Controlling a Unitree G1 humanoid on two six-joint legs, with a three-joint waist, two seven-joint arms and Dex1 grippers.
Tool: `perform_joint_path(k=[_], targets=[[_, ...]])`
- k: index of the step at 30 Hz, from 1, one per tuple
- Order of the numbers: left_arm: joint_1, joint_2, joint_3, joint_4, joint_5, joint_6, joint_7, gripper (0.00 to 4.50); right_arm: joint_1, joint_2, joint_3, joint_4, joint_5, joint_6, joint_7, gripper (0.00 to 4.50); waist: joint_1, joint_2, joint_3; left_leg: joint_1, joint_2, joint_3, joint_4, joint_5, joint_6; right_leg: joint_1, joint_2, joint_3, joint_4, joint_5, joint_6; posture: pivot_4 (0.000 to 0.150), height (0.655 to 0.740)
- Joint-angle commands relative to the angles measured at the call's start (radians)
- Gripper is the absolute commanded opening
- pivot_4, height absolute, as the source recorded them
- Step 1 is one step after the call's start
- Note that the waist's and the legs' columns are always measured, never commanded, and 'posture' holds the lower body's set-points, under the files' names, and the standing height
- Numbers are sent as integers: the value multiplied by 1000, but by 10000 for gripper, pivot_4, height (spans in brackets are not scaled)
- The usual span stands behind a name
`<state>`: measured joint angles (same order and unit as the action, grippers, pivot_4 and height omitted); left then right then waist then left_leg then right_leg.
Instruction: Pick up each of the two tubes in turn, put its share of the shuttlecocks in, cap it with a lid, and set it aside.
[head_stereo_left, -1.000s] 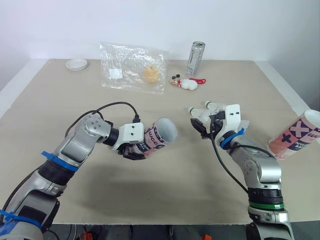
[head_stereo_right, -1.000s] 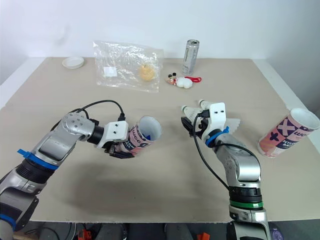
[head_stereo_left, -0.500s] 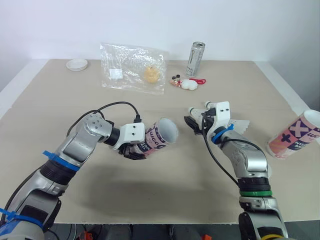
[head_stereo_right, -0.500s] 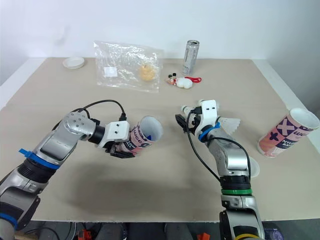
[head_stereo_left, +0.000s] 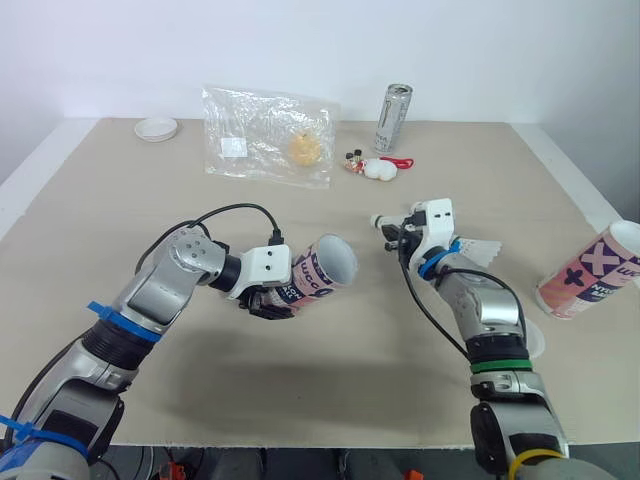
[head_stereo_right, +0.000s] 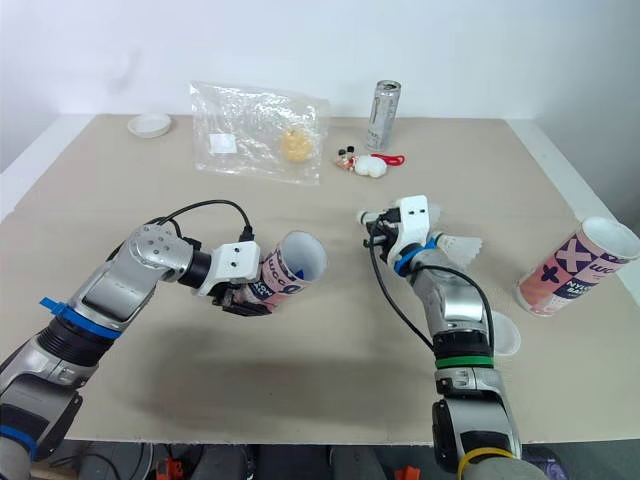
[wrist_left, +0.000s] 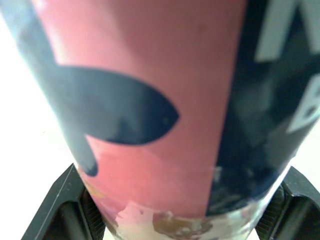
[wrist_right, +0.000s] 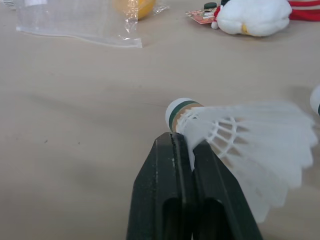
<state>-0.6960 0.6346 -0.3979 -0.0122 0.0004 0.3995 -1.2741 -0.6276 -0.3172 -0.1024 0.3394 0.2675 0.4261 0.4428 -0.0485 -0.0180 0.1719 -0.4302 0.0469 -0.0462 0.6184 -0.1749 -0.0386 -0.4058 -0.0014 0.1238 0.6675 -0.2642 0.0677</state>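
— At mid-tabletop, where's the shuttlecock (wrist_right: 250, 135)?
— At the tube's (head_stereo_left: 322, 272) 3 o'clock, with the right hand (wrist_right: 183, 139) pinched shut on its feathers (probably light and crushable; the cork looks safer). The left hand (head_stereo_left: 266, 302) clamps the tube.

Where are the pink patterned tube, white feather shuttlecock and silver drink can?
pink patterned tube (head_stereo_left: 312, 280): left eye view, printed side wall.
white feather shuttlecock (wrist_right: 247, 140): right wrist view, feather skirt.
silver drink can (head_stereo_left: 393, 118): left eye view, its side.
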Motion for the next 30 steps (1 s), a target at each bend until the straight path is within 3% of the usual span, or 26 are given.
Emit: perform_joint_path(k=[1, 5, 13, 19, 30], targets=[[1, -16, -19, 12, 2, 5, 2, 30904, -28, -43, 37, -35, -30, -58, 69, 333, 0, 0, 0, 0, 0, 0, 0, 0, 0, 0, 0, 0, 0, 0, 0, 1500, 7400], [-2, -26, -9, 15, -16, 24, -7, 30904, -34, -191, 92, -154, -64, -188, 269, 333, 3, 2, 1, -1, -1, 0, 1, 0, 0, 0, -1, 0, 0, 0, 2, 1500, 7400], [-21, -19, -10, 39, -28, 46, -44, 30904, -159, -499, 102, -350, 58, -473, 822, 333, 1, 5, 2, 0, -2, 0, 1, 0, 0, 1, -2, 0, 0, -1, 3, 1500, 7400], [-39, -32, 0, 58, -38, 66, -51, 30904, -145, -503, 155, -444, 73, -501, 904, 333, 1, 4, 2, 1, -1, 0, 2, 0, 0, 2, -2, 0, 0, -1, 2, 1500, 7400], [-40, -35, 2, 34, -58, 108, -42, 30904, -144, -442, 249, -369, -33, -641, 910, 333, 2, 4, 2, 0, -1, 0, 2, 0, 0, 2, -2, 0, 0, -1, 2, 1500, 7400]])
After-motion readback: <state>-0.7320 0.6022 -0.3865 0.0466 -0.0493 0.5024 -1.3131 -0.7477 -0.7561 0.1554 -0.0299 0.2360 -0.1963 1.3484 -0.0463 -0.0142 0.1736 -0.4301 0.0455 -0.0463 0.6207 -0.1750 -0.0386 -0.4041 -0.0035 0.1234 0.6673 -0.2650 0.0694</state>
